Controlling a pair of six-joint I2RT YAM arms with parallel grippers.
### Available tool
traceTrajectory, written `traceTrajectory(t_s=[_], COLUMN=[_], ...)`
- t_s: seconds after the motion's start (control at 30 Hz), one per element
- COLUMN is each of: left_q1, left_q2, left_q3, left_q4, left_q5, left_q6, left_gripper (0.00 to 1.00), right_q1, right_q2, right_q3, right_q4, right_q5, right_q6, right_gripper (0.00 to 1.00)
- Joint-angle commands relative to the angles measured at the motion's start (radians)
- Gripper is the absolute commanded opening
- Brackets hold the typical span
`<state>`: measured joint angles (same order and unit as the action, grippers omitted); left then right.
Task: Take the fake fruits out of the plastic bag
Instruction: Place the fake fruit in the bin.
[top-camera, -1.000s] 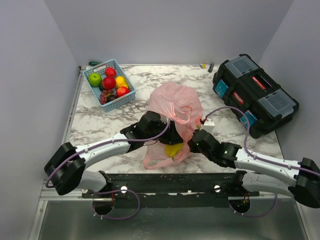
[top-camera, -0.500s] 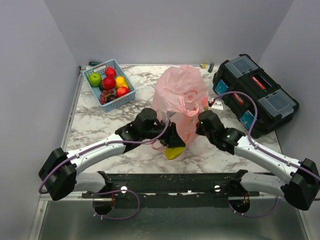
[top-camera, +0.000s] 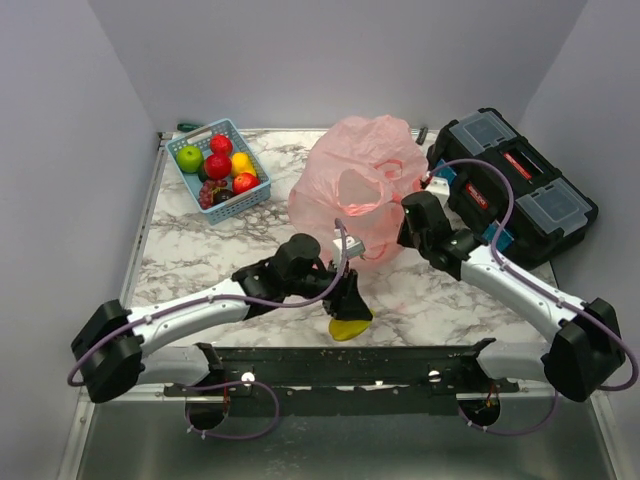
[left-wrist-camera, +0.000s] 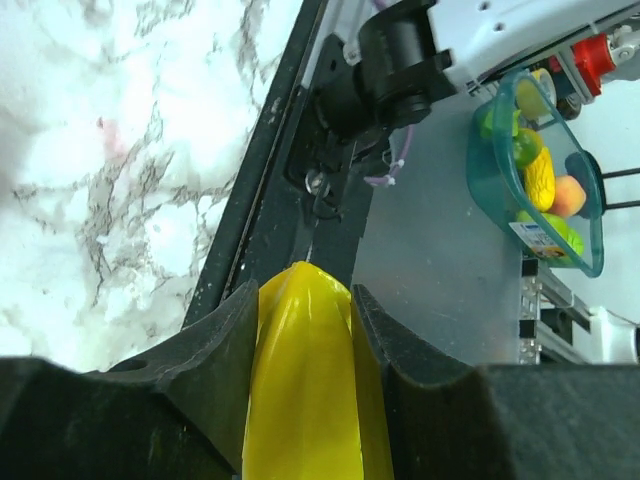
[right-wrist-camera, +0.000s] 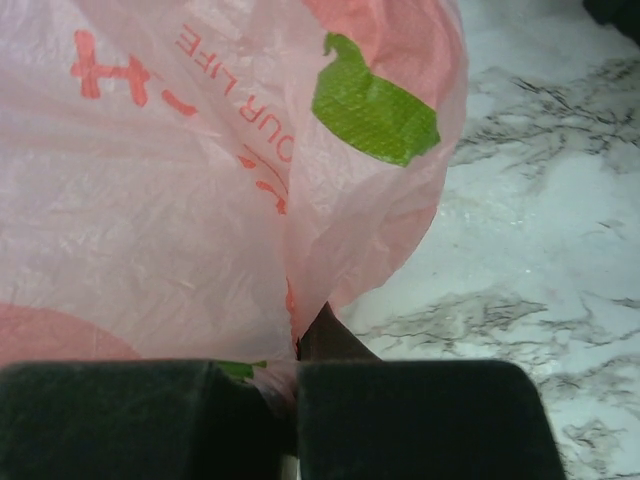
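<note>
The pink plastic bag (top-camera: 355, 185) hangs lifted over the middle of the table, billowed out; it fills the right wrist view (right-wrist-camera: 200, 180). My right gripper (top-camera: 412, 218) is shut on the bag's edge, pinching the film between its pads (right-wrist-camera: 420, 415). My left gripper (top-camera: 348, 308) is shut on a yellow fake fruit (top-camera: 349, 327) near the table's front edge, clear of the bag. In the left wrist view the glossy yellow fruit (left-wrist-camera: 305, 385) sits tight between both fingers (left-wrist-camera: 205, 350). Whether more fruit is in the bag I cannot tell.
A light blue slotted basket (top-camera: 199, 144) at the back left holds a green apple (top-camera: 189, 158), red apples (top-camera: 217, 165) and other fruits. A black toolbox (top-camera: 510, 188) stands at the right. The black front rail (top-camera: 340, 360) runs along the table's near edge.
My right gripper has lifted the bag up and toward the back. My left gripper has pulled the yellow fruit out of the bag and toward the front edge.
</note>
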<state>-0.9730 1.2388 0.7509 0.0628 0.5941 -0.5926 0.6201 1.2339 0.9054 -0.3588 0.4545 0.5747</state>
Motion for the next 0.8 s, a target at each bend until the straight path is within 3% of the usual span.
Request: traceTrajectory(t_s=[0.0, 0.17, 0.27, 0.33, 0.53, 0.67, 0.77], left_q1=[-0.003, 0.076, 0.147, 0.219, 0.444, 0.577, 0.686], left_q2=[-0.153, -0.277, -0.327, -0.351, -0.354, -0.24, -0.114], left_q3=[-0.007, 0.046, 0.097, 0.123, 0.171, 0.228, 0.273], left_q4=[-0.082, -0.287, -0.393, -0.428, -0.344, -0.307, -0.267], left_q5=[-0.11, -0.388, -0.68, -0.796, -0.833, -0.821, -0.791], left_q6=[0.108, 0.152, 0.109, 0.064, -0.024, -0.101, -0.172], left_gripper=[0.0, 0.0, 0.0, 0.0, 0.0, 0.0, 0.0], right_q1=[-0.051, -0.051, -0.051, -0.051, -0.051, -0.051, -0.051], right_q2=[0.05, 0.041, 0.002, -0.034, -0.166, -0.261, -0.318], right_q3=[-0.038, -0.129, -0.168, -0.181, -0.213, -0.258, -0.29], right_q4=[-0.051, -0.049, -0.049, -0.054, -0.05, 0.009, 0.049], right_q5=[-0.056, -0.075, -0.113, -0.13, -0.174, -0.205, -0.219], right_q6=[-0.027, -0.004, 0.003, -0.001, -0.02, -0.047, -0.062], right_gripper=[0.01, 0.01, 0.07, 0.13, 0.45, 0.79, 0.9])
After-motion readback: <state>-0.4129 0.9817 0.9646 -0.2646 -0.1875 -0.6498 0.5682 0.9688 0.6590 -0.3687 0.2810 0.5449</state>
